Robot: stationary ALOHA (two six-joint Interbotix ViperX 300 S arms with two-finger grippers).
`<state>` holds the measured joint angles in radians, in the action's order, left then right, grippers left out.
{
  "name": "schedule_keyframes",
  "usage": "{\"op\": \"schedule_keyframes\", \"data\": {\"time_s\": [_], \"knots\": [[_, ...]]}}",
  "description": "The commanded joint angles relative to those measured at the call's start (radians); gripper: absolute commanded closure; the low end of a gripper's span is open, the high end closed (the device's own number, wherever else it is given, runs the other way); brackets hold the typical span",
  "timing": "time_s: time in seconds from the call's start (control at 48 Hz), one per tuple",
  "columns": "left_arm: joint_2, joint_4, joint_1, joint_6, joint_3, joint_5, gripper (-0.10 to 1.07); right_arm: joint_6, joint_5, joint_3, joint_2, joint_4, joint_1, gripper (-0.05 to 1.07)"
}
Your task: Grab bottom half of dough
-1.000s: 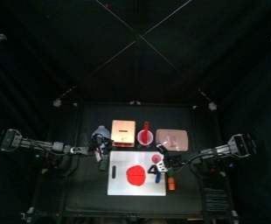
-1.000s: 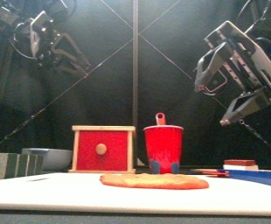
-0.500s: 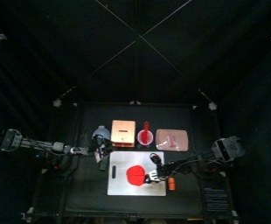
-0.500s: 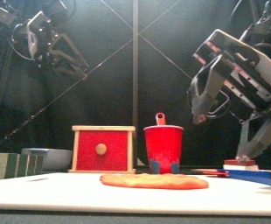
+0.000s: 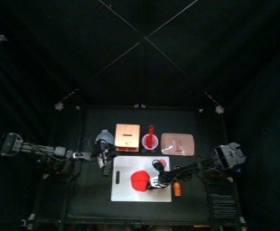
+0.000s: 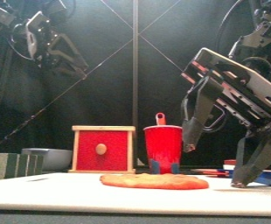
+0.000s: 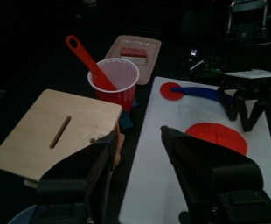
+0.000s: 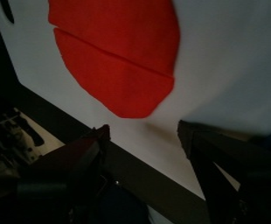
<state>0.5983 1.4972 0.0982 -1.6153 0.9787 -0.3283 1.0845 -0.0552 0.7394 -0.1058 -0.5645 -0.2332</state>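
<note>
Grab not yet made. Right gripper spread wide, empty, just above white board's right edge beside dough. Left gripper open, idle. Closing on dough remains.

A robot test pen: black curtains around a small table.

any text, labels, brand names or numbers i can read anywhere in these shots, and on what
None can be read in any view.
The dough, white board, red cup and red-fronted wooden box show no print.
The light blocks at the table's left edge, seen from the front, show no legible marks.
The flat tray behind the cup shows no writing that can be made out.
</note>
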Motion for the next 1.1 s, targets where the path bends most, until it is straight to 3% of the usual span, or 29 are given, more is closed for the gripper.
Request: {"op": "schedule_keyframes", "data": {"time_s": [0.0,0.479,1.083], "knots": [[-0.002,0.005,0.005,0.000,-0.012,0.000,0.15,-0.003,0.005,-0.017,-0.005,0.002,0.018,0.07],[-0.002,0.006,0.011,0.000,-0.011,0.000,0.15,-0.003,0.025,-0.057,-0.032,0.072,0.069,0.07],[-0.002,0.006,0.012,0.000,-0.011,-0.003,0.15,-0.003,0.006,-0.109,-0.072,0.150,0.064,0.08]]}}
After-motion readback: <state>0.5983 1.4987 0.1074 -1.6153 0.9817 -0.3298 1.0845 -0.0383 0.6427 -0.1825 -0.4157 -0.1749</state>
